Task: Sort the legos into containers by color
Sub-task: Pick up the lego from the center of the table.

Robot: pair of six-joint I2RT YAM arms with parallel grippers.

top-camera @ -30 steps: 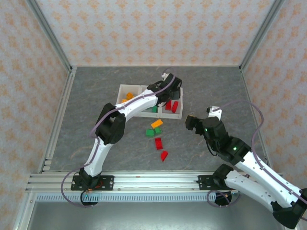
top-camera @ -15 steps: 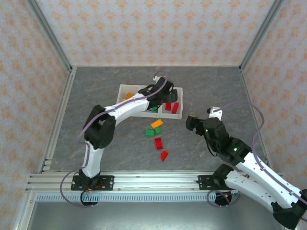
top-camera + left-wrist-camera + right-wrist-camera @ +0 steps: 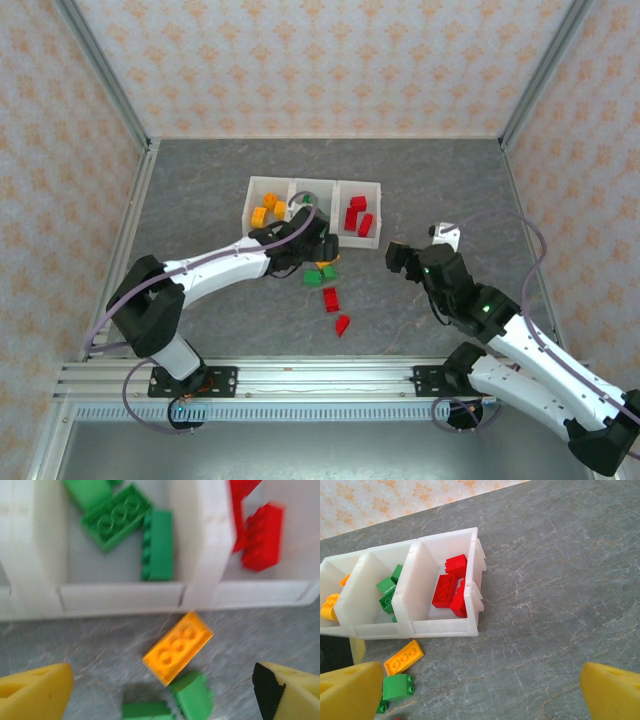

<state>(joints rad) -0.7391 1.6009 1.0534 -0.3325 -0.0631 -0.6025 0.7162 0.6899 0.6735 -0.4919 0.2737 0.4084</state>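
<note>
- Bins (image 3: 336, 212): three joined white trays on the far part of the table (image 3: 200, 170). Their contents are sorted by colour, with orange-yellow in the left one, green in the middle and red in the right (so the sorting looks partly done).
- Orange brick (image 3: 177, 647): it lies flat on the table, just beside the front wall of the middle bin, at a diagonal to that wall.
- Green bricks (image 3: 192, 696): two lie just beside the orange brick on its near side (whether they touch it cannot be told).
- Red bricks (image 3: 331, 299): two more lie nearer the arm bases, apart from each other.
- Left gripper (image 3: 160, 692): released, jaws spread wide with nothing between them. It hovers above the orange and green bricks.
- Right gripper (image 3: 482, 692): likewise spread wide and empty. It is held off to the right of the unsorted bricks, facing the bins (idle, to an onlooker).
- Step in hand (a judgement): the left arm is setting up a pick from the unsorted group, and the orange brick is the most exposed candidate.
- Next move (a judgement): turn the wrist so the jaws cross the orange brick's short width. Descend without nudging the green neighbours, close, lift, and carry it to the left bin, not to the middle bin directly ahead.
</note>
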